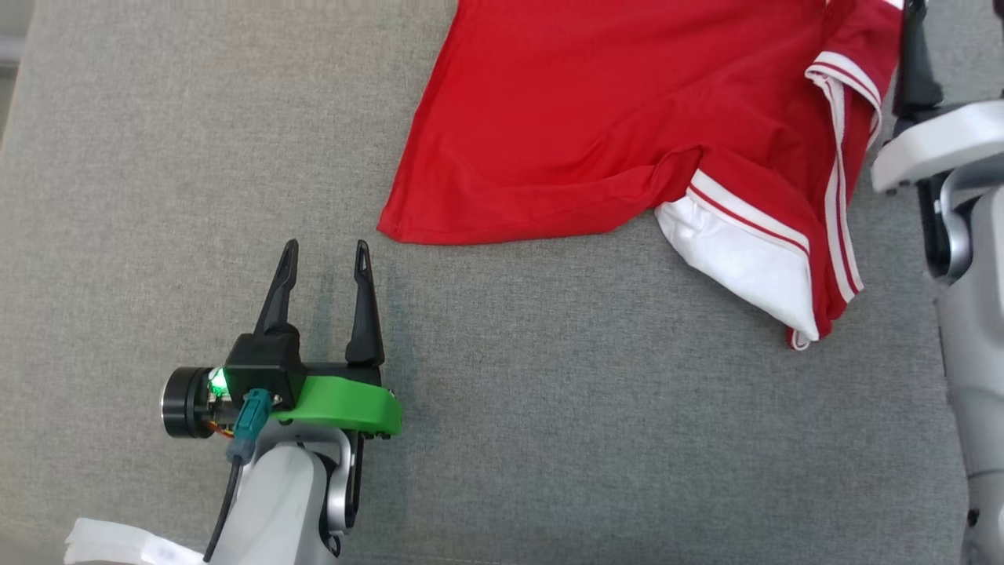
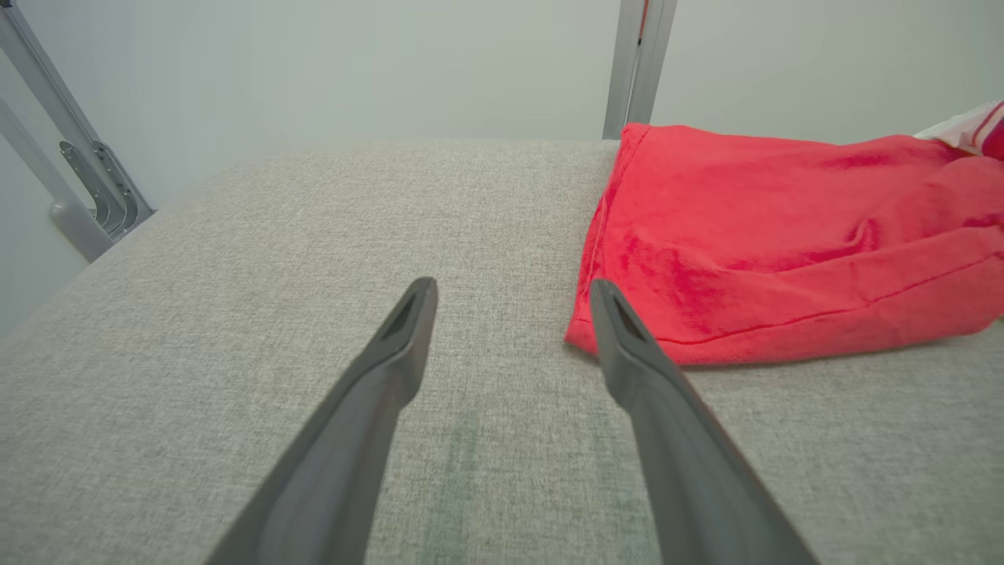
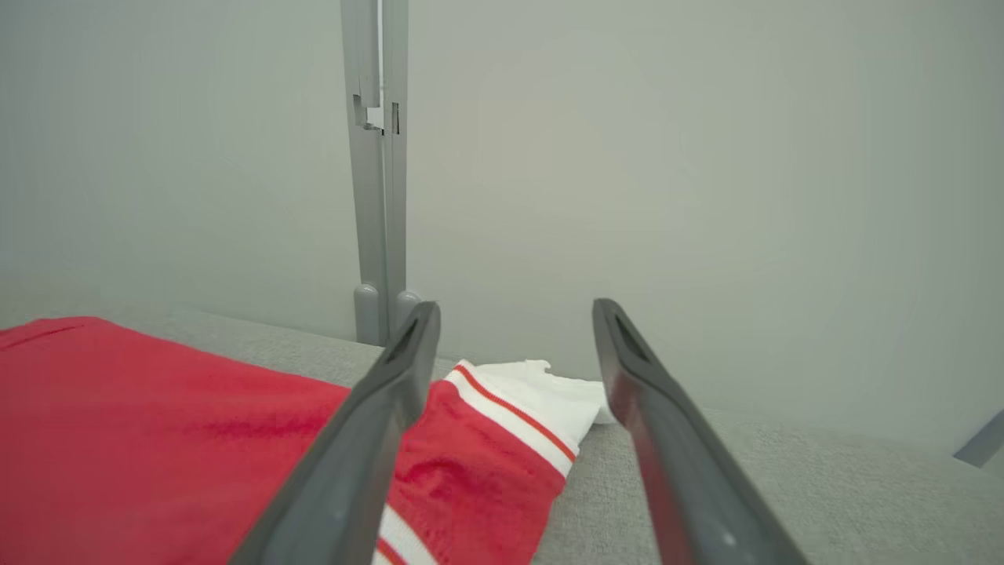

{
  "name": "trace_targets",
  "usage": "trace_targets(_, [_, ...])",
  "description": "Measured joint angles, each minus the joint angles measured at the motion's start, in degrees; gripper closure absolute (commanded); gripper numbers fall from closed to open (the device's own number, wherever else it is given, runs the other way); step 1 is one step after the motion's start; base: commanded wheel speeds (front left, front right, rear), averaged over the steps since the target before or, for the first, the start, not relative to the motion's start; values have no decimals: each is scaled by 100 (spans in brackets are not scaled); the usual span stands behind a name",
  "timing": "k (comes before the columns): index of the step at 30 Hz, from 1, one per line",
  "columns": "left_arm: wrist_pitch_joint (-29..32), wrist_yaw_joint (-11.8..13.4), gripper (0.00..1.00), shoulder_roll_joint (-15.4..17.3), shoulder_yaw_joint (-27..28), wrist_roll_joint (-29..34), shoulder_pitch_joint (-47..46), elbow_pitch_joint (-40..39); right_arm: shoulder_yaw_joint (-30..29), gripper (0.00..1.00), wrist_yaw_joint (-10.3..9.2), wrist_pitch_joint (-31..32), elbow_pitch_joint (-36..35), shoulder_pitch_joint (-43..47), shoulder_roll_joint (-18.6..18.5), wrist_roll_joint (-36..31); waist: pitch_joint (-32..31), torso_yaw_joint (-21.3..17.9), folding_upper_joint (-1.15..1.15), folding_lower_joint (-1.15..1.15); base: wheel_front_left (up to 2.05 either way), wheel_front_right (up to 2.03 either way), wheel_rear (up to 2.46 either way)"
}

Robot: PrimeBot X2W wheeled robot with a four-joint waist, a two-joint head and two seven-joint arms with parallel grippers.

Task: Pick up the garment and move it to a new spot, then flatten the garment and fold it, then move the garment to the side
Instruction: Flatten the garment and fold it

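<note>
Both claws are wide, nothing held. The garment (image 1: 596, 118) lies on the grey pad (image 1: 157, 157), body mostly spread. The striped sleeve (image 1: 745, 251) on its right side is bunched, with the white part doubled over.

My read: we're at the flatten step, nothing folded yet.

- Left gripper (image 1: 325, 255): just short of the garment's near-left hem corner (image 1: 392, 227), apart from it. The corner sits ahead of my fingertips, slightly to the right.
- Right gripper (image 3: 514, 310): at the garment's right edge, above a striped cuff. It's not touching.

How I'd do it:
- Come in low with the left and pinch the hem corner only.
- Take the sleeve edge with the right.
- Pull outward from the garment's middle, slowly, to clear the crease by the sleeve.
- Don't drag the whole body of it.
</note>
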Motion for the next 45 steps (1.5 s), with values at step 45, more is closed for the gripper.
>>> trace_targets(45, [0,-181,0,1,254,-66,729,354,1663,0,0,0,-1081,3512,657,560,-1140,-511,0,0,0,0,0])
